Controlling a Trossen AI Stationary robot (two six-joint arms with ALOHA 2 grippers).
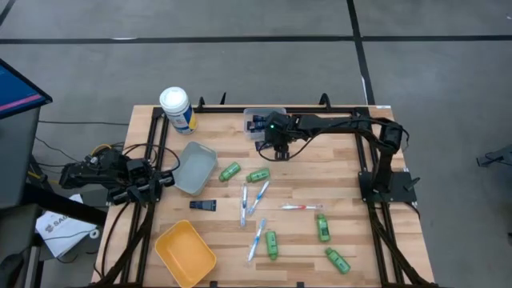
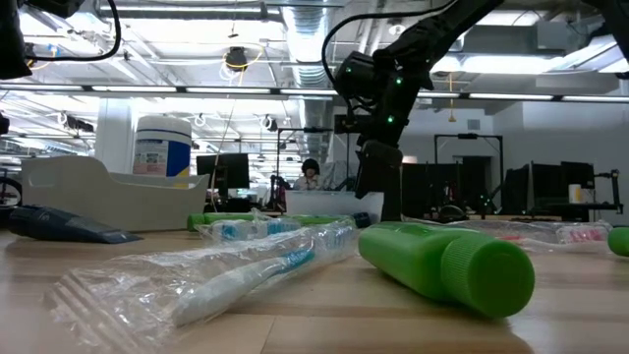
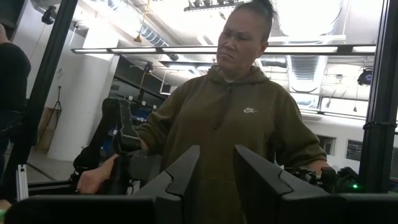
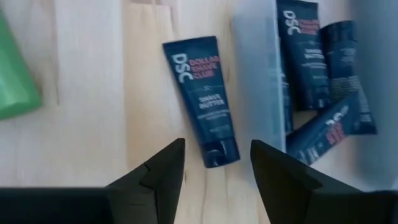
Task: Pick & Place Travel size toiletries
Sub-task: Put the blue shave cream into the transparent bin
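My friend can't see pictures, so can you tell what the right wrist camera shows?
The right gripper, fingers apart, hangs over a dark navy tube lying flat on the wooden table. Beside it, more navy tubes lie in a clear bin, and a green bottle peeks in at one edge.

Two dark arms on black frames

Both arms are matte black with jointed segments and bundled black cables trailing from their bases. The right arm (image 1: pixel 336 122) shows small green lights near its wrist. Each claw's fingers (image 4: pixel 155 177) are black, wedge-shaped and angular; the left claw (image 3: pixel 214 180) matches.
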